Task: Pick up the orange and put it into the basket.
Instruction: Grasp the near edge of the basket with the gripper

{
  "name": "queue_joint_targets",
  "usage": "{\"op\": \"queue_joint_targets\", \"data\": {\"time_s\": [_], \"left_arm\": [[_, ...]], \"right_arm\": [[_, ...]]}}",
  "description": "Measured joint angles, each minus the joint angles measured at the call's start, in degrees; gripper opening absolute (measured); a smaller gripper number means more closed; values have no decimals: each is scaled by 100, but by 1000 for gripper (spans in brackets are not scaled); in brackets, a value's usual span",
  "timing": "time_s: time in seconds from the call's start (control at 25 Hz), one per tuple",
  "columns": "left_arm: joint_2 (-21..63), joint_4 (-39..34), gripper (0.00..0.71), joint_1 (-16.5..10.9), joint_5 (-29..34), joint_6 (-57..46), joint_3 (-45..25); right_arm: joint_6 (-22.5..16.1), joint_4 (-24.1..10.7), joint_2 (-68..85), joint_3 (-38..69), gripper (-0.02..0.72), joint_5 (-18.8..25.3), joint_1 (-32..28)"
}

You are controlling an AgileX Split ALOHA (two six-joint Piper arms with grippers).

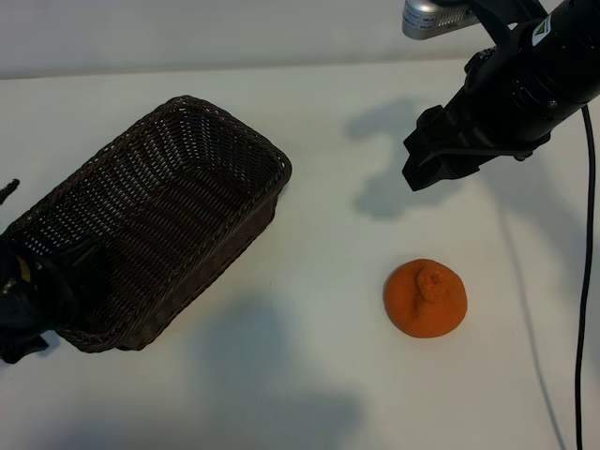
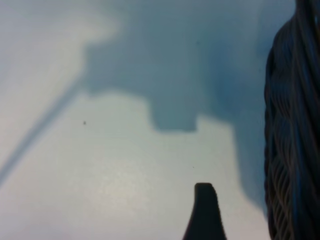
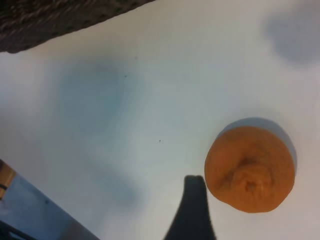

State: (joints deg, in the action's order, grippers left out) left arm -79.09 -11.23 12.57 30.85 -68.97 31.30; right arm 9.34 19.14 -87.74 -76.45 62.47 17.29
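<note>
- The orange lies on the white desk at about 4 o'clock from the middle of the exterior view, nub facing up, nothing touching it.
- The basket sits at about 9 o'clock in that view, long axis running from 7 o'clock up toward 1 o'clock, open side up, with nothing seen inside.
- Orange and basket are well apart, bare desk between them; the orange is at about 4 o'clock from the basket's near corner.
- The right gripper hangs in the air at about 2 o'clock, above the desk, with the orange below it toward 6 o'clock; it holds nothing.
- Its fingers stand spread; in the right wrist view one dark fingertip shows just beside the orange without touching it, and the basket's rim crosses the far corner.
- The right gripper's shadow falls on the desk at about 2 o'clock, away from the orange.
- The left gripper is at the 8 o'clock edge, low, right by the basket's near end; its fingers are spread and pinch nothing.
- In the left wrist view one dark fingertip shows over bare desk, with the basket's woven wall close beside it.
</note>
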Motion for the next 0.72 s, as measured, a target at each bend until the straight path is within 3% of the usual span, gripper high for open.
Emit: {"op": "queue_joint_targets", "data": {"time_s": [0.12,0.32,0.72], "left_arm": [[-38,0,472,0,-97,-5,0],[-287,6,206,0,-204,-25,0],[-385,55,172,0,-712,126,0]], "right_arm": [[0,0,0,0,577,4,0],[0,0,0,0,577,4,0],[16,-6,0,0,577,11,0]]}}
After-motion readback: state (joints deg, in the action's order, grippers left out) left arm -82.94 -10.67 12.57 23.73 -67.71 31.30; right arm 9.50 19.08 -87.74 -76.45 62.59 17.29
